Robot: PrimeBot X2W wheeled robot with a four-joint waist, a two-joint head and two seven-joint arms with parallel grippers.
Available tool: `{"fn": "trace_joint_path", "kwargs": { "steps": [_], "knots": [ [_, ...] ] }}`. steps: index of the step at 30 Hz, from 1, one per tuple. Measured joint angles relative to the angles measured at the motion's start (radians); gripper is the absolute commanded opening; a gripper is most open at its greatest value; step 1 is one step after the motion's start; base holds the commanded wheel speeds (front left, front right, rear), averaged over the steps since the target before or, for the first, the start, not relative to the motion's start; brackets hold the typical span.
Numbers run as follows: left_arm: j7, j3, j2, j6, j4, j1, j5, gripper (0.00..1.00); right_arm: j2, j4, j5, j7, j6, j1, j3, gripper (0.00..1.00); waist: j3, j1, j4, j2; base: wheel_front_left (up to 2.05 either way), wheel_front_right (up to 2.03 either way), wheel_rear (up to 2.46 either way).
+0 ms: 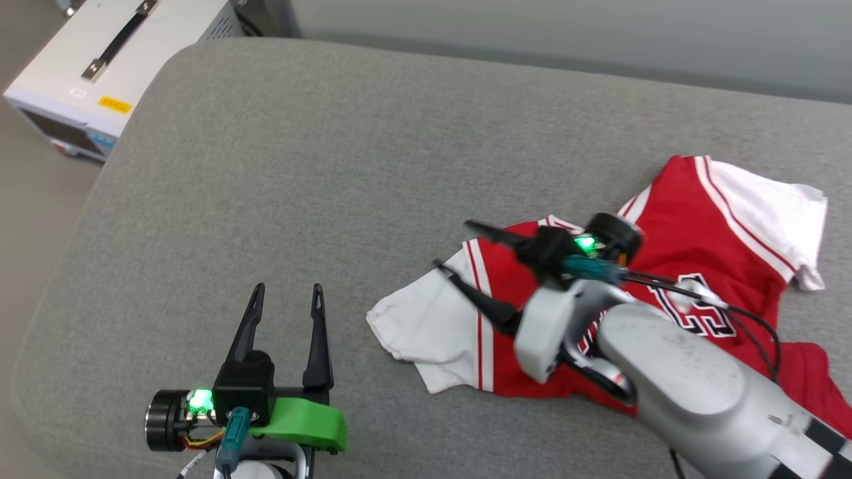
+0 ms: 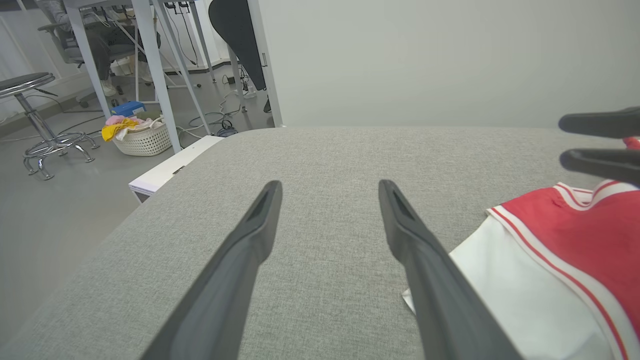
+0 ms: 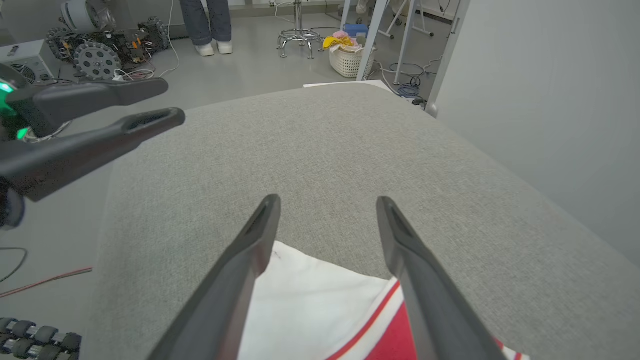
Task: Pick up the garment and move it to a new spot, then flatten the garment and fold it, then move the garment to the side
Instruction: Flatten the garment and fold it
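Note:
The garment (image 1: 672,266) lies crumpled on the right of the grey padded surface (image 1: 319,166), red with white sleeves and black lettering. My right gripper (image 1: 453,245) hangs open just above its left white sleeve, fingers pointing left, nothing between them. In the right wrist view that gripper (image 3: 328,200) stands over the sleeve of the garment (image 3: 310,300). My left gripper (image 1: 287,289) is open at the lower left, apart from the cloth. In the left wrist view it (image 2: 330,185) points over bare fabric, with the garment (image 2: 575,240) to its right.
A white equipment box (image 1: 100,66) stands off the surface's far left corner. On the floor beyond are a laundry basket (image 2: 142,137), a stool (image 2: 30,85), a wheeled machine (image 3: 100,50) and a person's legs (image 3: 210,20). A grey wall runs along the far side.

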Motion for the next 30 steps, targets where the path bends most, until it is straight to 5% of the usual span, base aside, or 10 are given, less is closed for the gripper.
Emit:
{"fn": "trace_joint_path", "kwargs": {
  "steps": [7, 13, 15, 26, 30],
  "knots": [
    [0.000, 0.016, 0.018, -0.010, -0.012, 0.014, 0.008, 1.00, -0.015, -0.091, -0.225, -0.104, 0.000, 0.216, -0.434, 1.00, -0.051, 0.0000, -0.061, 0.0000, 0.00, 0.00, 0.00],
    [0.000, 0.034, 0.036, -0.015, -0.019, 0.018, 0.009, 1.00, 0.061, -0.228, -0.446, -0.114, 0.000, 0.433, -0.772, 1.00, -0.079, 0.0000, -0.109, 0.0000, 0.00, 0.00, 0.00],
    [0.000, 0.040, 0.049, -0.026, -0.026, 0.019, 0.009, 1.00, 0.139, -0.348, -0.544, -0.117, 0.000, 0.556, -0.940, 1.00, -0.095, 0.0000, -0.132, 0.0000, 0.00, 0.00, 0.00],
    [0.001, 0.046, 0.177, -0.197, 0.063, -0.095, -0.024, 1.00, 0.219, -0.488, -0.600, -0.117, 0.000, 0.747, -1.088, 1.00, -0.110, 0.0000, -0.161, 0.0000, 0.00, 0.00, 0.00],
    [0.103, -0.006, 0.248, -0.240, 0.104, -0.196, -0.087, 1.00, 0.223, -0.509, -0.602, -0.117, 0.000, 0.751, -1.096, 1.00, -0.104, -0.0001, -0.166, 0.0000, 0.00, 0.00, 0.00]
  ]
}}
